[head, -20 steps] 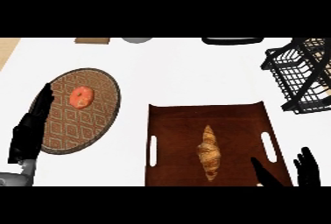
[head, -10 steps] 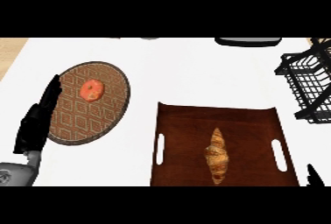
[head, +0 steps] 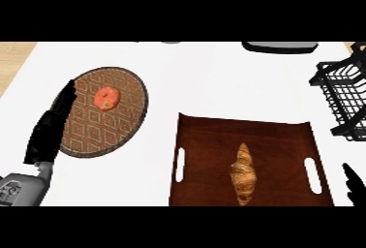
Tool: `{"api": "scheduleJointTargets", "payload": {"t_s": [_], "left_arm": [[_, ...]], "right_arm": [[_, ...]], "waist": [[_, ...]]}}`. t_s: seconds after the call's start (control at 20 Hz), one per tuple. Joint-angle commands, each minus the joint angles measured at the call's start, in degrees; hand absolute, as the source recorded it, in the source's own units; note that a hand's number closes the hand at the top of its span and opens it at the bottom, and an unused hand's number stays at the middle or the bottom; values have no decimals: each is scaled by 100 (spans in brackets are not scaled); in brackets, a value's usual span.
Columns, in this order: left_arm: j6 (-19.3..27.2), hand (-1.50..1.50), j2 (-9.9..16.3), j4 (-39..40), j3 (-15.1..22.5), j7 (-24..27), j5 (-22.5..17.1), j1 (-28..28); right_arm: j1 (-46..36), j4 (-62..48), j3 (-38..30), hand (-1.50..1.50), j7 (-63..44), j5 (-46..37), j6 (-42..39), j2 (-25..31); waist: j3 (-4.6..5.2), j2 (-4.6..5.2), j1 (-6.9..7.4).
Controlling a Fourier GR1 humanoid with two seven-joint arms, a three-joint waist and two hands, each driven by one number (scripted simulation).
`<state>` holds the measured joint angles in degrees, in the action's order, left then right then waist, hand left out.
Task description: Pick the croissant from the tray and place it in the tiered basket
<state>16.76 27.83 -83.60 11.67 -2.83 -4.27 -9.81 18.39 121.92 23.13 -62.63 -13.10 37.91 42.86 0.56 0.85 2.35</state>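
White counter [head: 214,82] spreads below me. On the brown tray [head: 207,140] the croissant [head: 243,173] lies untouched. At far right stands the black tiered basket [head: 346,92]. My left hand [head: 50,128] rests, fingers straight, beside a patterned plate [head: 85,131]; my right hand [head: 355,186] barely shows, fingers unclear.

A round woven mat [head: 85,131] with a brown diamond pattern lies at the left of a white counter [head: 214,77], an orange doughnut [head: 106,98] resting on its upper part. At the counter's far edge sits a dark, shallow dish [head: 279,46], partly cut off. A strip of pale wood floor [head: 14,55] shows beyond the counter's left edge.
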Motion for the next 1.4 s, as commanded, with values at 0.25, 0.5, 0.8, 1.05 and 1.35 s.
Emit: {"api": "scheduleJointTargets", "payload": {"t_s": [0.25, 0.5, 0.8, 1.05, 1.35], "left_arm": [[-116, 0, -110, 122, -32, 94, -17, 44], [-44, 0, -158, 379, -103, 148, 119, -105], [27, 0, -231, 327, -125, -5, 163, -137], [48, 0, -255, 252, -104, -99, 222, -95], [-188, 0, -64, 27, -222, -24, 119, 140]], "right_arm": [[-1324, -283, 265, -150, -2250, -268, -822, -431], [-1494, -662, 587, -150, -2262, -582, -987, -889], [-1684, -1043, 758, -150, -2263, -1092, -1319, -1332], [-1735, -1268, 650, -150, -2264, -1446, -1739, -1470], [-1833, -1691, 602, -150, -2264, -2046, -2029, -2144]], "waist": [[-21, -30, 3], [-23, -49, -114], [-17, -64, -160], [-17, -70, -206], [-28, -90, -175]]}}
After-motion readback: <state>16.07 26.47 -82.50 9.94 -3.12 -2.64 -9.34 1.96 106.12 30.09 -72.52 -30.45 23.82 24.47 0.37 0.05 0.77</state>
